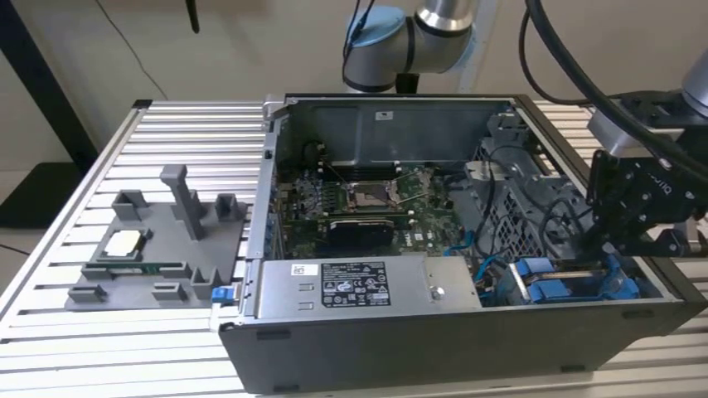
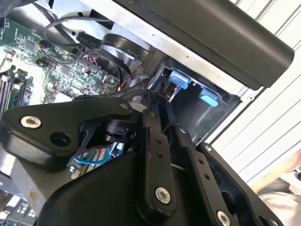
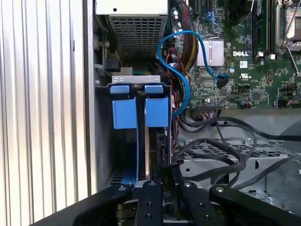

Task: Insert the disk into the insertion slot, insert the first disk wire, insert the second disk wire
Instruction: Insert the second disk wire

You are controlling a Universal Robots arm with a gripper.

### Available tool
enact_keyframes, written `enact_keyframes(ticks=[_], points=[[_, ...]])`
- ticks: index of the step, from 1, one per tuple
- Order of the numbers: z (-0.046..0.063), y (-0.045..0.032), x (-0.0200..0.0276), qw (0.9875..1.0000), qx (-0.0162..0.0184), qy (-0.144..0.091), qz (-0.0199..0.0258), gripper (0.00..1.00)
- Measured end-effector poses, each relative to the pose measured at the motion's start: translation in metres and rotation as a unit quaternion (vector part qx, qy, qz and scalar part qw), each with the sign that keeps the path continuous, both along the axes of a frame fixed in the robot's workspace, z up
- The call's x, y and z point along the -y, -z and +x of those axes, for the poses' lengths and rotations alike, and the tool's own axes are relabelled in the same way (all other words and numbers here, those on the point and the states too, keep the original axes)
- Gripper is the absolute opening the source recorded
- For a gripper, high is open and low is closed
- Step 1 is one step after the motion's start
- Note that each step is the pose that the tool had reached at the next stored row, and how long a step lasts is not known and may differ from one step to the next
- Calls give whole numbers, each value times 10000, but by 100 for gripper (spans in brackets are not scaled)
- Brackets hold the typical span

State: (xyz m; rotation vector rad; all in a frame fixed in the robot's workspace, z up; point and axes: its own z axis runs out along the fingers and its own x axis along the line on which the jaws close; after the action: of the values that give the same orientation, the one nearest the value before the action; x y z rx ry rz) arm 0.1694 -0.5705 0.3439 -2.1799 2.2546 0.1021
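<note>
The disk stands edge-on in the insertion slot at the case's corner. Its bright blue carrier (image 1: 566,286) is on the exterior view's right; the drive body is mostly hidden. In the first wrist view there are two blue carrier tabs (image 3: 156,112) side by side in the bay. My gripper (image 1: 612,249) is lowered into that bay, just beside the tabs (image 2: 181,79). In both wrist views its tips (image 2: 151,101) (image 3: 163,172) are drawn together, shut on the end of a black disk wire (image 3: 207,150) that runs off toward the motherboard.
The open computer case (image 1: 443,348) lies on a slatted metal table (image 1: 99,348). A grey labelled power-supply box (image 1: 354,286) sits beside the bay. Blue and black cables (image 3: 181,70) crowd the space near the motherboard (image 1: 366,203). A grey fixture tray (image 1: 155,249) holds parts on the exterior view's left.
</note>
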Motion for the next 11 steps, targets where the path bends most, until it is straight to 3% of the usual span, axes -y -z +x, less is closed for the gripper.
enact_keyframes(ticks=[2, 11], points=[[0, 5, -2, 10000, 0, 0, 21, 19], [16, 28, -2, 10000, 0, 0, 21, 19]])
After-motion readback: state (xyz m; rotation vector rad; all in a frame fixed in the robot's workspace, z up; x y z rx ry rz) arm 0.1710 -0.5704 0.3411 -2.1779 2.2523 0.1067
